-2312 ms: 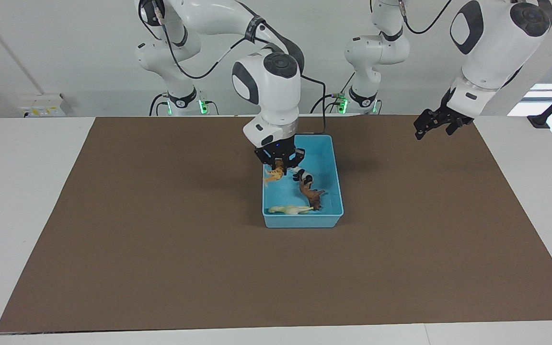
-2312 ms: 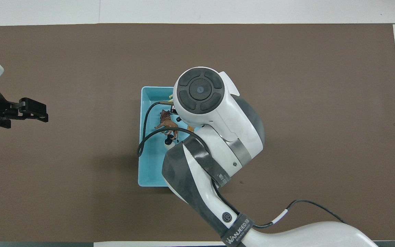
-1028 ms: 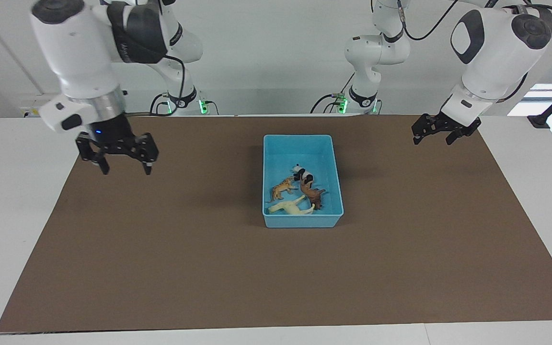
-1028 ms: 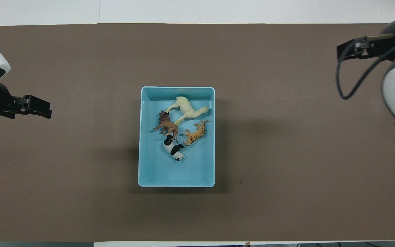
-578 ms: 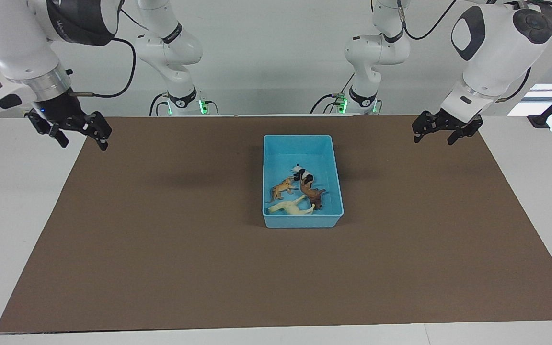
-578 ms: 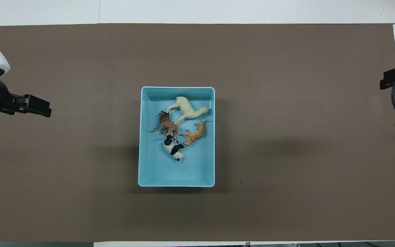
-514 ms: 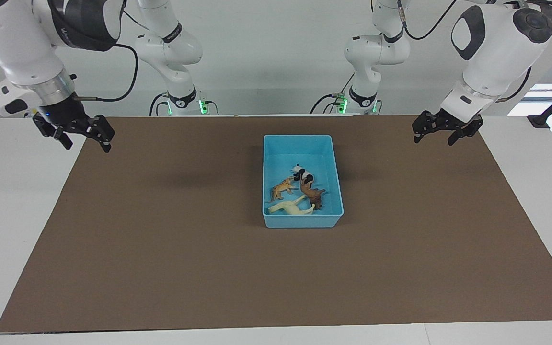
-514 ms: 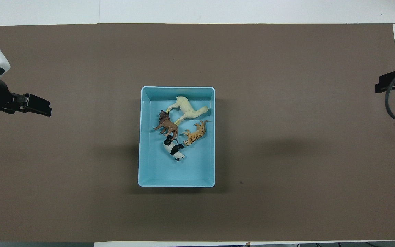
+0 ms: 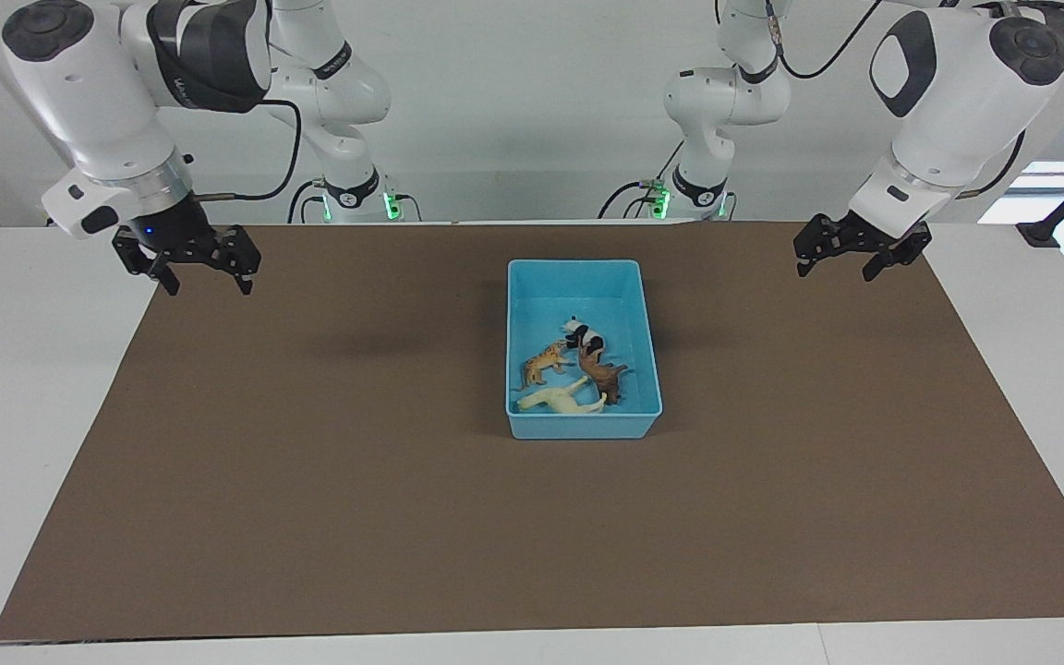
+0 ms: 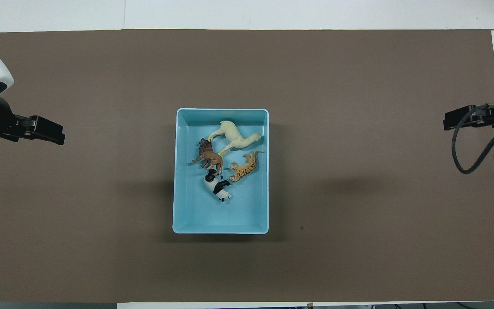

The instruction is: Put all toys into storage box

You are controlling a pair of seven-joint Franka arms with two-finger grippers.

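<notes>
Down in the light blue storage box [image 9: 650,369] [image 10: 178,171] at the middle of the brown mat [image 9: 310,462] lie all four toys: cream llama [image 9: 558,400] [image 10: 235,138] farthest from the robots, brown lion [image 9: 602,377] [image 10: 208,157] and orange tiger [image 9: 543,361] [image 10: 244,166] side by side, panda [image 9: 584,337] [image 10: 217,188] nearest. Left gripper [image 9: 852,261] [image 10: 43,129] hangs over the mat's edge at its own end, fingers spread wide, holding nothing. Right gripper [image 9: 202,279] [image 10: 465,118] hovers over its end of the mat, claw wide and empty too.
</notes>
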